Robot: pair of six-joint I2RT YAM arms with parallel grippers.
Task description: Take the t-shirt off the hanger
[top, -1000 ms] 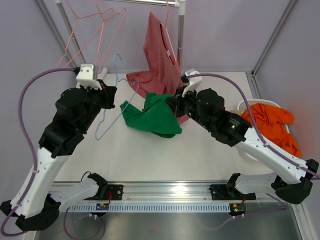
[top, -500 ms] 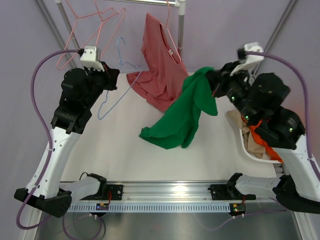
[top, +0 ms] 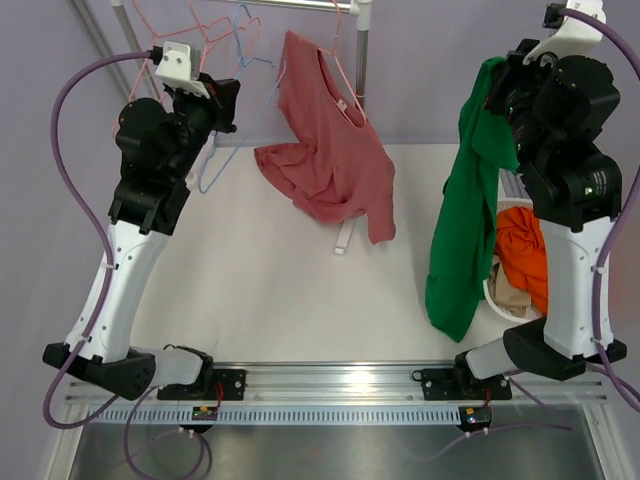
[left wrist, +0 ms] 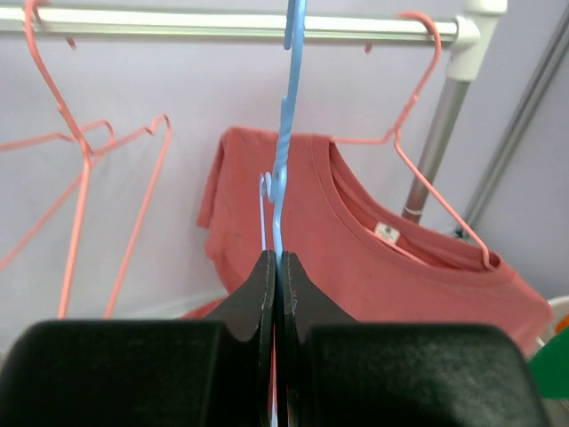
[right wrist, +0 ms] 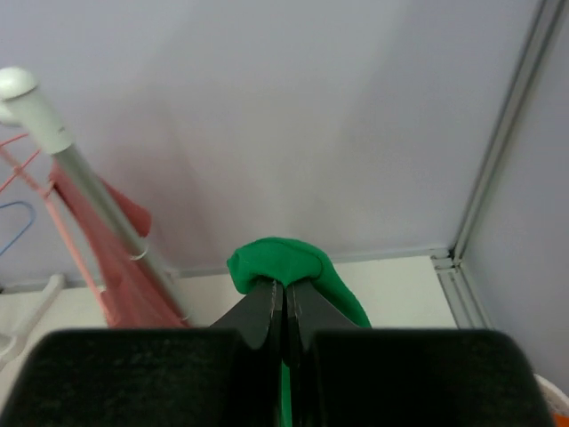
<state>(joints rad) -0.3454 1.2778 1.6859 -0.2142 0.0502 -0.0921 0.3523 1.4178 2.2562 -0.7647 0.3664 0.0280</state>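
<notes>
Green t-shirt (top: 465,230) apart from blue hanger (top: 212,165)

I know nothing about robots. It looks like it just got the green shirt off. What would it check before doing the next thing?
1. Green t-shirt free of the blue hanger: ok, they are far apart.
2. Right jaws shut on the green t-shirt: ok, fabric is pinched between them.
3. Left jaws shut on the blue hanger: ok.
4. Blue hanger's hook over the rail: cannot tell, it only reaches rail height.
5. Green t-shirt hanging over the basket: cannot tell, its hem hangs by the basket's left rim.
</notes>
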